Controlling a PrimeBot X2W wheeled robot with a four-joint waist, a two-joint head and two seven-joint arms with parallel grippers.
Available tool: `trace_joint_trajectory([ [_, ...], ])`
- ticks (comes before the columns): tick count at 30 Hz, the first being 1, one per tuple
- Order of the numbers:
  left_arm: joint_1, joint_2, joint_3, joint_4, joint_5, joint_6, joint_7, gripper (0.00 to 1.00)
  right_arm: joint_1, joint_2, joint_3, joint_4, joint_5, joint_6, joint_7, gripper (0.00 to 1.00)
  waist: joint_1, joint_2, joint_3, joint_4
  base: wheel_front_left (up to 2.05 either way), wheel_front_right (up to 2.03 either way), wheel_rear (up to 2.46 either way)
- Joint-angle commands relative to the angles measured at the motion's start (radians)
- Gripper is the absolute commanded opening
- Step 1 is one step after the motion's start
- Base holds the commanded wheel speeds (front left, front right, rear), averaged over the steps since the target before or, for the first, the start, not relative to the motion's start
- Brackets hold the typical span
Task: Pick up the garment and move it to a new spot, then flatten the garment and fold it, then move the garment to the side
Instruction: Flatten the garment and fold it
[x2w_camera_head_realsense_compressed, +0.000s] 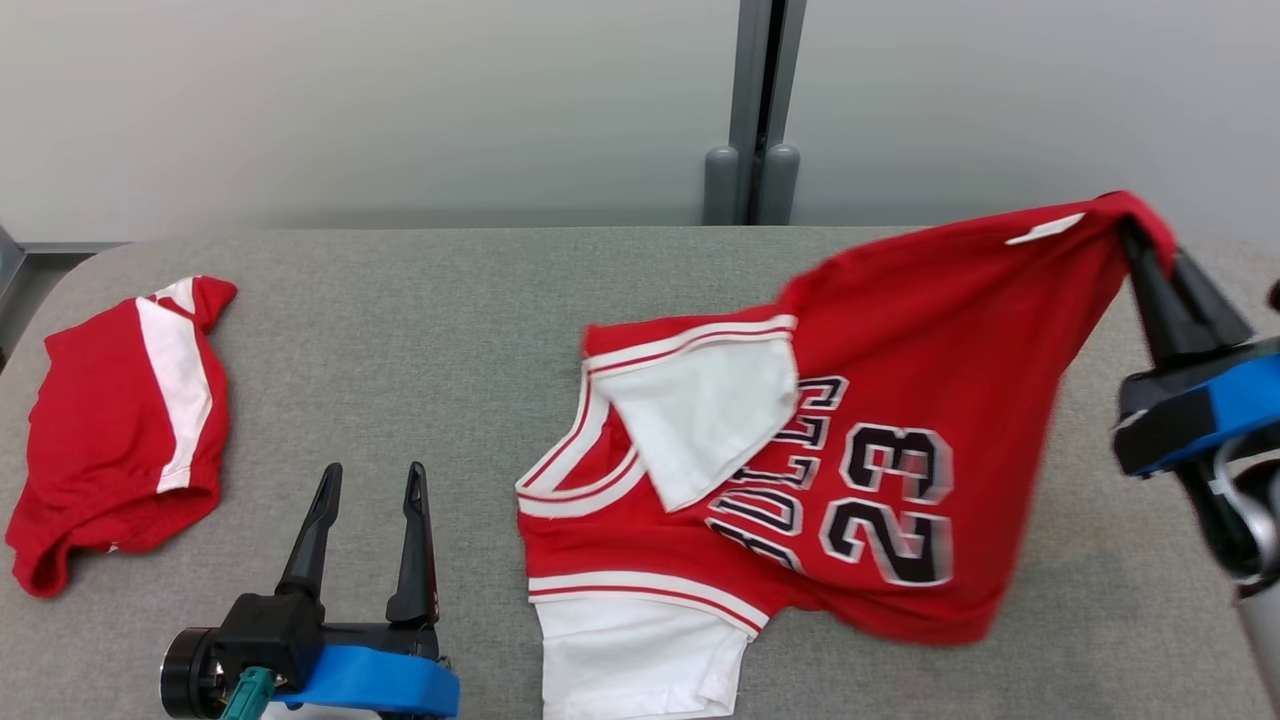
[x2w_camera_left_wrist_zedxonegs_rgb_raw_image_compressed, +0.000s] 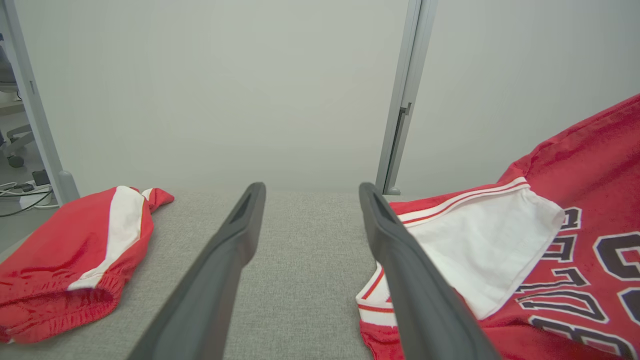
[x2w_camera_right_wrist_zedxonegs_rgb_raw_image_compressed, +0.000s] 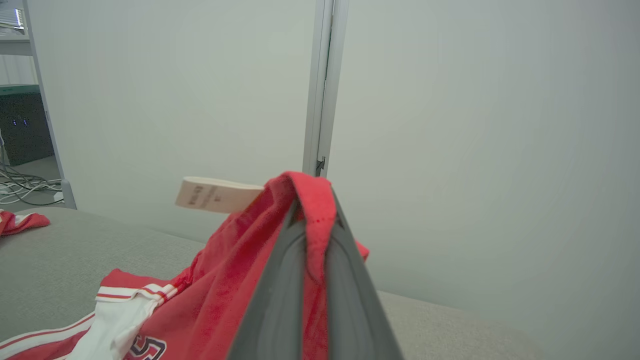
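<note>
At the lower left of the head view, the left claw (x2w_camera_head_realsense_compressed: 372, 472) is held well above the grey bench (x2w_camera_head_realsense_compressed: 450, 300). Its two dark fingers are spread wide with nothing between them, and bare cloth surface lies open on both sides. Just right of it in the frame lies the red jersey (x2w_camera_head_realsense_compressed: 900, 330). One white sleeve (x2w_camera_head_realsense_compressed: 630, 650) runs off the bottom edge, and a second white sleeve (x2w_camera_head_realsense_compressed: 705, 420) is folded over the chest beside the number 23 (x2w_camera_head_realsense_compressed: 890, 500). In the left wrist view one finger (x2w_camera_left_wrist_zedxonegs_rgb_raw_image_compressed: 415, 280) of that claw overlaps the jersey's striped neckline, but does not touch it. At middle left, well apart from the jersey, red shorts (x2w_camera_head_realsense_compressed: 110, 430) with a white stripe lie close to the bench's rounded left edge, with a broad stretch of bare bench between the two garments. At the upper right the right claw (x2w_camera_head_realsense_compressed: 1135, 232) is pinched together on an edge of the jersey and holds that corner up off the bench, so the cloth slopes down toward the middle. A pale label (x2w_camera_head_realsense_compressed: 1045, 228) sticks out beside the grip. Beyond the bench's far edge stands a pale wall with a grey post (x2w_camera_head_realsense_compressed: 755, 100).
</note>
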Motion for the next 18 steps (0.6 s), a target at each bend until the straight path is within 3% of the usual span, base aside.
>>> trace_joint_trajectory([
  [1,0.003,0.000,-0.002,0.000,0.003,-0.001,-0.003,1.00,0.018,-0.024,-0.036,-0.037,-0.001,0.000,0.029,0.00,0.0001,0.0000,0.003,0.010,0.00,0.00,0.00],
  [7,0.001,0.000,-0.004,-0.005,-0.009,0.004,-0.003,1.00,0.018,-0.034,-0.081,-0.095,-0.026,0.000,0.105,0.00,0.0001,0.0000,0.017,0.040,0.00,0.00,0.00],
  [18,-0.051,0.000,-0.030,-0.006,-0.026,0.012,-0.003,1.00,-0.113,0.043,0.054,0.035,-0.092,0.000,0.104,0.00,0.0001,0.0000,0.067,0.109,0.00,0.00,0.00],
])
